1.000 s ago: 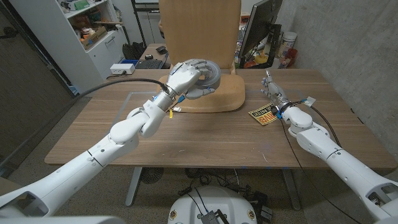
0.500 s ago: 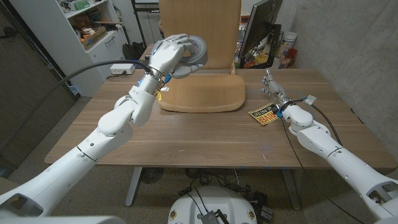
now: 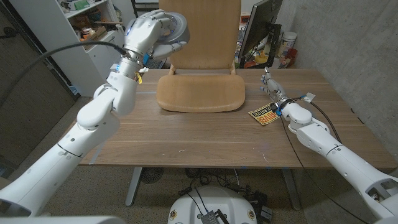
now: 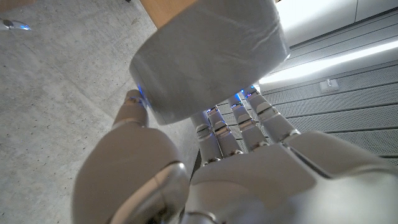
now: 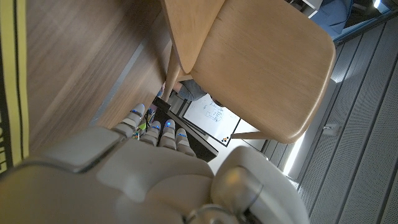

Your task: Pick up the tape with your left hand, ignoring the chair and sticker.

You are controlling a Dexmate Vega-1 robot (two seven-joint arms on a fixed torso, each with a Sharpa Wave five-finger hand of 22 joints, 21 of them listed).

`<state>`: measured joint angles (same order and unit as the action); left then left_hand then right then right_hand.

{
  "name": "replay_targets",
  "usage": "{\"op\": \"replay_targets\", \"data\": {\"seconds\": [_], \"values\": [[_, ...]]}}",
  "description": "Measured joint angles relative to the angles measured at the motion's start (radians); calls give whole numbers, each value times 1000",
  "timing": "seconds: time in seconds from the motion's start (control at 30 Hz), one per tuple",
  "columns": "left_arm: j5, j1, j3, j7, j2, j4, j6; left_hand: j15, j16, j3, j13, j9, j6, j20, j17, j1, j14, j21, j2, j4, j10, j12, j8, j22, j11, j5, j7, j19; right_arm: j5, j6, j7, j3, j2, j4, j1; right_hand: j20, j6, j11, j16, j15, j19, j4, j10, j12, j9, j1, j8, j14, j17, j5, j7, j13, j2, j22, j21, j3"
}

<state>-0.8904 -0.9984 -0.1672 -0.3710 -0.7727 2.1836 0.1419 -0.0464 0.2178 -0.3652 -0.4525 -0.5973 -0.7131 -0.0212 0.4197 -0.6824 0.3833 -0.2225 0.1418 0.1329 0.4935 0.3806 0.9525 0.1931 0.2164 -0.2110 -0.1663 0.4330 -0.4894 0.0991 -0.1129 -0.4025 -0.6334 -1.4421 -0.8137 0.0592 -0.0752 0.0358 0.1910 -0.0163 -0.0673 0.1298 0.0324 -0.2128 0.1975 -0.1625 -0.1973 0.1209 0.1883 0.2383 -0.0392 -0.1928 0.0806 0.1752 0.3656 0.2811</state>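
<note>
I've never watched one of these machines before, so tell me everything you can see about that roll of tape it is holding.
The roll of tape is a wide grey roll, matte and faintly wrinkled on its outer band in the left wrist view. The left hand grips it, fingers hooked into its hole and thumb on the outer side. It is held in the air above the table, up and to the left of the wooden chair, touching nothing else.

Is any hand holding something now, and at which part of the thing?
The left hand holds the roll of grey tape, fingers hooked into its hole. The right hand holds nothing.
</note>
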Motion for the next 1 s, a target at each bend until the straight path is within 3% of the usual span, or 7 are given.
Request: {"op": "replay_targets", "data": {"seconds": [0.4, 1.0], "values": [[48, -13, 50, 19, 11, 3, -27, 5, -8, 0, 0, 7, 0, 2, -3, 0, -6, 5, 0, 0, 0, -3, 7, -3, 0, 0, 0, -9, 8, -9, -13, -3, 4, -14, 3, -7, 0, 2, -10, 5, -36, 0, 13, 0, 0, 4, 0, 44, 0, 0, 0, 0, 4, 4, -25, 0], [42, -1, 42, 16, 12, -29, -62, 1, -15, 0, 0, 12, 0, -2, -10, 0, -10, 5, 0, 0, -1, -7, 18, -2, -2, 1, 0, -12, 0, -11, -17, 0, 12, -24, -1, -7, -11, -5, -10, 5, -36, 0, 20, 8, 0, 4, 0, 44, 0, 0, 0, 0, 4, 4, -33, 0]]}}
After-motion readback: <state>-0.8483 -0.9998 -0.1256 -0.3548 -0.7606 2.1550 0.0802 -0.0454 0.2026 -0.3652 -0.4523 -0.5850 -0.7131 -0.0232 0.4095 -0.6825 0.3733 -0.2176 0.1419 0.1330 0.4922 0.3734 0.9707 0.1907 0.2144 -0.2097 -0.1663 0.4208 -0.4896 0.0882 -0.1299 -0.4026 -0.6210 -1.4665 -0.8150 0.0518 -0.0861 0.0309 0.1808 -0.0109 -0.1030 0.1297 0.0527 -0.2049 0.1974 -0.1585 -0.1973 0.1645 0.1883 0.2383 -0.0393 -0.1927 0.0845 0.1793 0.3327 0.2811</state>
